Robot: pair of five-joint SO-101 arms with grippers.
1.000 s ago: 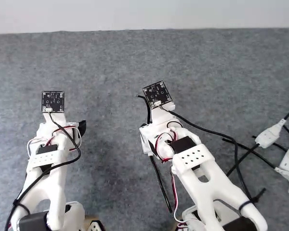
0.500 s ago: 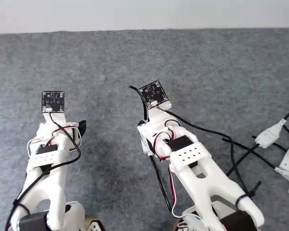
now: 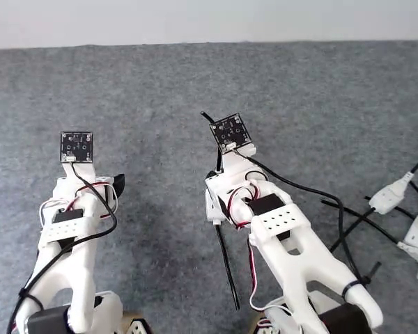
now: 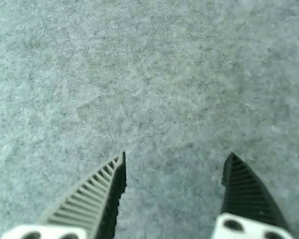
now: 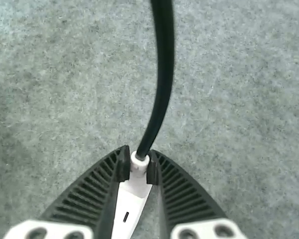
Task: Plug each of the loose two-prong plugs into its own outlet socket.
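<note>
At the right edge of the desk (image 3: 160,83), my high view shows white outlet sockets (image 3: 389,197), well apart from both arms. In my left wrist view, the left gripper (image 4: 175,162) is spread open above the desk. In my right wrist view, the right gripper (image 5: 138,157) pinches a white plug (image 5: 133,191), its black cable (image 5: 162,74) running away.

- A grey, felt-like mat (image 3: 320,104) lies under everything. Its nap is short, even and finely speckled.
- Along the mat's far edge runs a pale, plain band (image 3: 209,21) — wall or board, it is hard to tell — meeting the mat in a straight line.
- The light is soft and flat, and shadows on the mat are faint and short.
- Seen close in the wrist views, the mat's fibres look mottled, lighter grey flecked over darker.
</note>
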